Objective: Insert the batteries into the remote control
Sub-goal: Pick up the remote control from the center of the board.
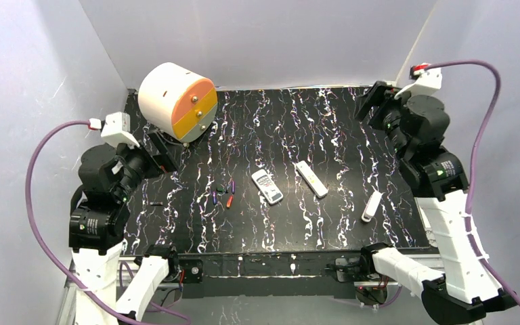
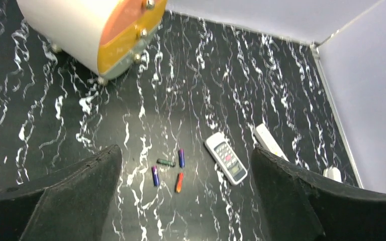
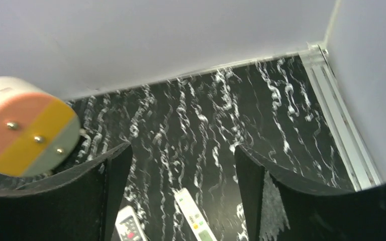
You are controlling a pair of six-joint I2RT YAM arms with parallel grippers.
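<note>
Top view: tiny purple, red-orange and dark green cylindrical batteries [image 1: 223,193] lie on the black marbled table [image 1: 298,230], just left of the white keypad remote control [image 1: 267,187].

Left wrist: the left gripper [image 2: 185,148] gapes wide, holding nothing, and here four separate batteries can be told apart.

Right wrist: the right gripper [image 3: 182,148] is spread and empty. This view catches both remotes' ends, including the slim white remote [image 3: 193,218].

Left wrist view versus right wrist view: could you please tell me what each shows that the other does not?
Only the left wrist view: the batteries, a small white remote at the right edge, and the left tool, open. Only the right wrist view: the right tool, open. Both: the round white drum, the keypad remote, the slim white remote, the table.
</note>
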